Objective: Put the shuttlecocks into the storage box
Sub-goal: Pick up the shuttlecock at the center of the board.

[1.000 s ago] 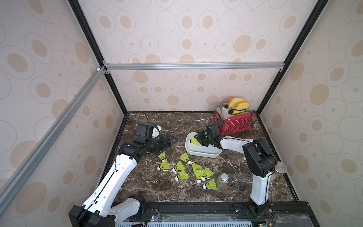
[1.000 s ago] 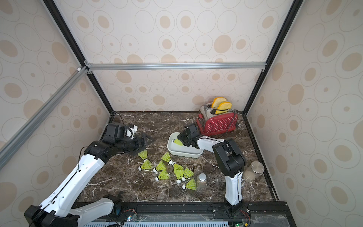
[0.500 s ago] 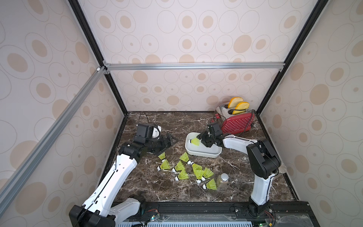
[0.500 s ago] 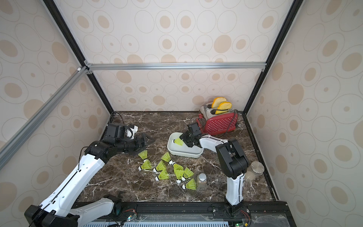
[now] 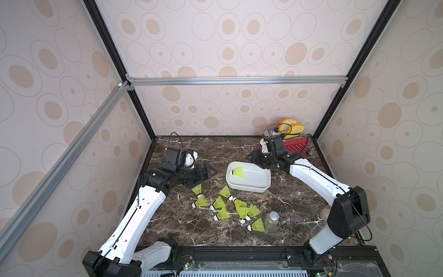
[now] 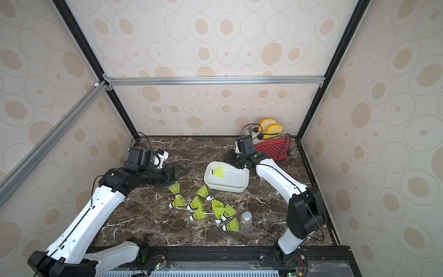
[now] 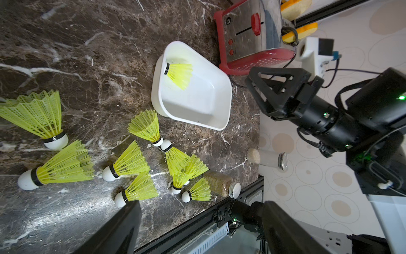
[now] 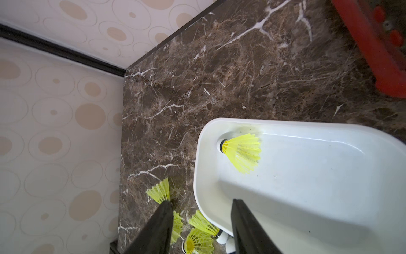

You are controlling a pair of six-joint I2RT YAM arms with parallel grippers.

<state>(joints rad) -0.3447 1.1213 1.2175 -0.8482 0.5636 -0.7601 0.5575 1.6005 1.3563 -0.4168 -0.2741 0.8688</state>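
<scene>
Right wrist view: our right gripper (image 8: pixel 203 228) hangs parted, empty, at the storage box (image 8: pixel 307 187) holding one shuttlecock (image 8: pixel 241 151) (other shuttlecocks (image 5: pixel 223 213) litter the table (image 5: pixel 182 223)); our spread, empty left gripper (image 5: pixel 212 170) should straddle the nearest skirt squarely.

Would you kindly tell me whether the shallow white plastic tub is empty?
Not empty: one neon yellow-green plastic shuttlecock lies on its side inside the shallow white plastic tub, near one end.
</scene>
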